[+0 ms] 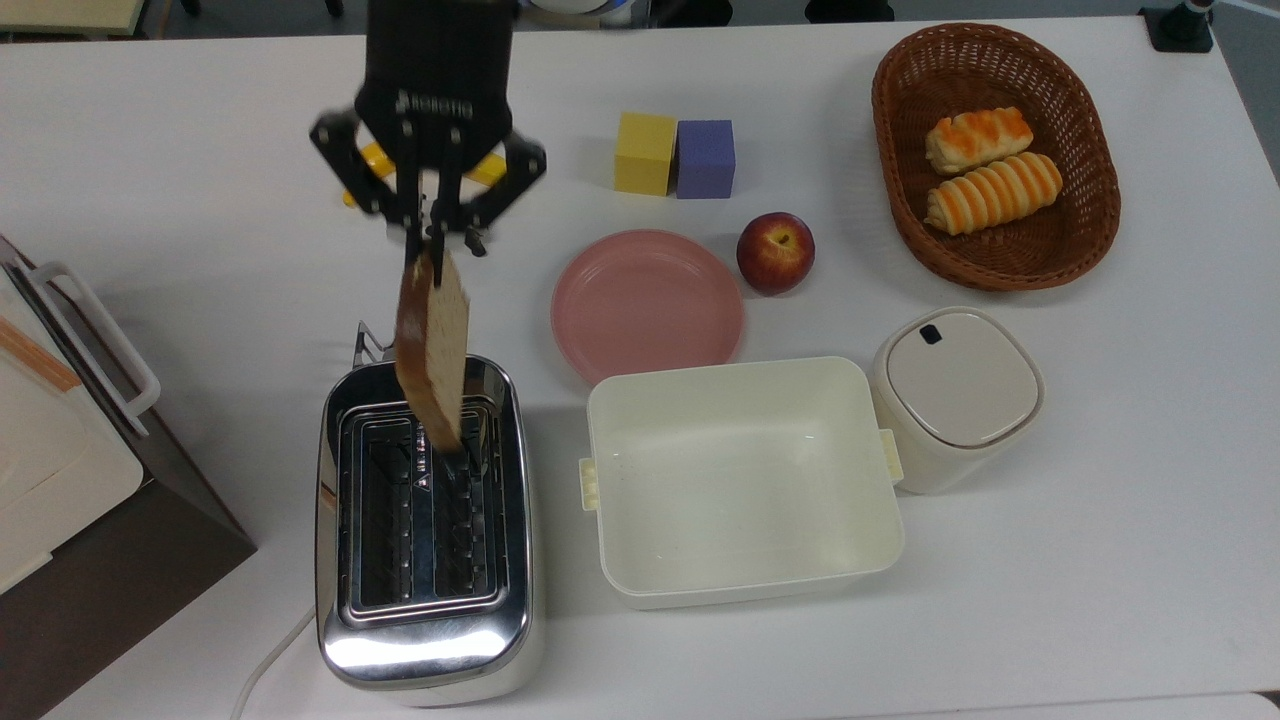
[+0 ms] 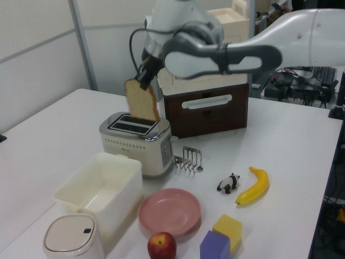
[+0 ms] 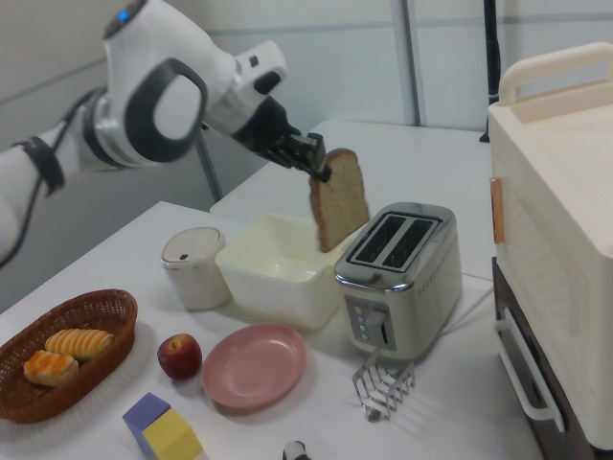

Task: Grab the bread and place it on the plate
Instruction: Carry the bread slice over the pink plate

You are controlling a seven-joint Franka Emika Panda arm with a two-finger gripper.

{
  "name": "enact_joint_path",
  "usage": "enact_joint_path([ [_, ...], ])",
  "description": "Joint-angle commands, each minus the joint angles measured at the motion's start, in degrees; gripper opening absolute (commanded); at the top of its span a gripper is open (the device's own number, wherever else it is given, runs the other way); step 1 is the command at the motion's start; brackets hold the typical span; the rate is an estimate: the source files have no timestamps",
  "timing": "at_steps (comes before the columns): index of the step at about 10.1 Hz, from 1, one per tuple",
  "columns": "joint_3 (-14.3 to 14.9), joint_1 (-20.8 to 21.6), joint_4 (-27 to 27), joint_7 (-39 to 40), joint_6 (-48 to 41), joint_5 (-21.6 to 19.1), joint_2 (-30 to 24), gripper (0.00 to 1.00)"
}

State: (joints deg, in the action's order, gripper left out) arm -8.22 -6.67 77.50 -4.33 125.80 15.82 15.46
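Look first at your containers: the wicker basket (image 1: 995,155) at the top view's upper right holds two orange-striped rolls (image 1: 990,170), lying side by side. The cream tub (image 1: 745,480) just beside the toaster (image 1: 425,540) has nothing in it, and the small lidded canister (image 1: 955,395) touching the tub's far side is closed. Both toaster slots show bare wire racks. The plate (image 1: 647,305) sits bare on the counter (image 1: 1100,500), between the toaster and the apple (image 1: 775,252).

Your gripper (image 1: 432,235) has its fingers closed on the bread (image 1: 432,345), pinching one upper corner. The slice hangs in the air above the toaster, clear of the slots, as the left view (image 2: 142,101) and right view (image 3: 338,198) show. It hangs nearly upright, tilted a little, long axis roughly vertical, top crust toward the fingers and lower edge toward the toaster. In the top view you see it almost edge-on.
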Motion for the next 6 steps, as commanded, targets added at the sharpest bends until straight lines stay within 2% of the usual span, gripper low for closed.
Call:
enact_joint_path([
  [1, -0.65, 0.25, 5.89, -0.42, -10.71, -1.15, -7.28, 0.0],
  [3, -3.98, 1.22, 11.07, -0.6, -12.85, -0.27, -7.29, 0.0],
  [6, -4.08, 4.64, 12.68, -0.33, -18.65, 0.44, -8.42, 0.0],
])
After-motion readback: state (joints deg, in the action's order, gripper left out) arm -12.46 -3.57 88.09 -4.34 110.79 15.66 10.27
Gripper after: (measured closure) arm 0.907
